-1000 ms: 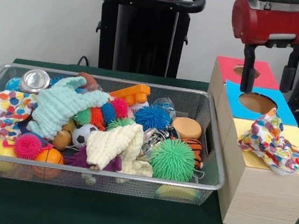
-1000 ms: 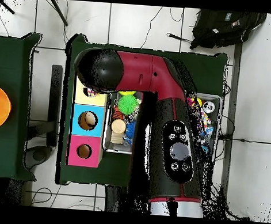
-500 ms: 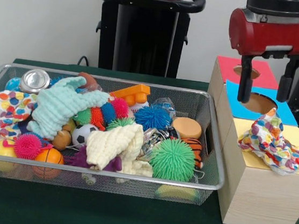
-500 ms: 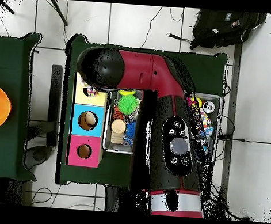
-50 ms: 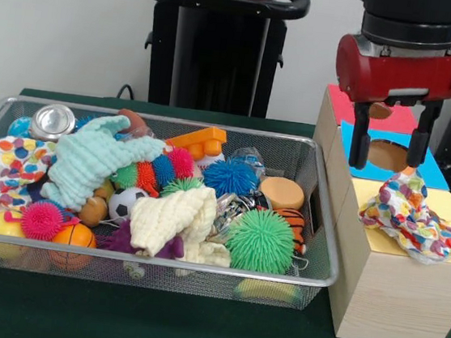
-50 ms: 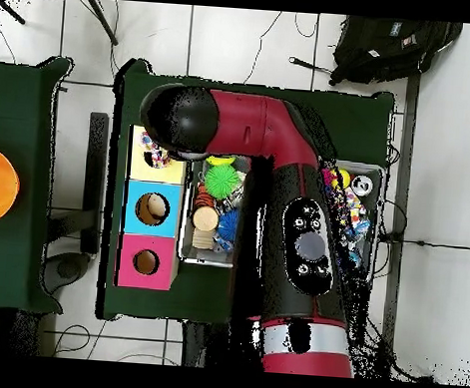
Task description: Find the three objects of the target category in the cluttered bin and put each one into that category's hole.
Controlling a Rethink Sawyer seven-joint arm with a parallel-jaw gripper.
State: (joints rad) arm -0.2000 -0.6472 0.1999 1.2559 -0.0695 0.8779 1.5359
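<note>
A many-coloured spotted cloth (image 5: 413,212) lies crumpled on the yellow box top (image 5: 380,240), covering its hole; in the overhead view this cloth (image 6: 154,152) peeks out beside the arm. My gripper (image 5: 389,148) hangs open above the yellow box's near end, with nothing between its fingers. In the wire bin (image 5: 317,220) lie a mint cloth (image 5: 88,161), a cream cloth (image 5: 175,220) and a second spotted cloth (image 5: 14,165) at the left end. The arm (image 6: 253,133) hides the gripper from above.
Three wooden boxes stand in a row right of the bin: red top (image 5: 343,101), blue top (image 5: 429,168), yellow top. The bin also holds spiky balls (image 5: 260,240), cans (image 5: 52,121), small sport balls (image 5: 75,235) and an orange block (image 5: 198,141).
The gripper has come down and a little left, from higher up over the yellow box's near end. It stays open. The cloth has not moved.
</note>
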